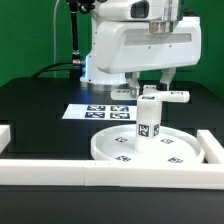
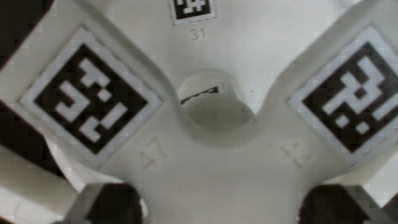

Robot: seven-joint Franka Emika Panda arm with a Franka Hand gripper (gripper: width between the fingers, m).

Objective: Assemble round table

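Exterior view first: the large round disc (image 1: pixel 148 148) lies on the black table (image 1: pixel 40 105), up against the white border rails (image 1: pixel 100 168). The short cylinder leg (image 1: pixel 148 126) stands upright at its centre. On top of the leg sits the cross-shaped base (image 1: pixel 160 96) — the gripper (image 1: pixel 152 88) is right at it, its grasp hidden. Behind lies the marker board (image 1: pixel 98 112).

Wrist view: the base (image 2: pixel 214 95) fills the frame, tags on its lobes; dark fingertips (image 2: pixel 111 203) flank it — whether clamped, one cannot tell.
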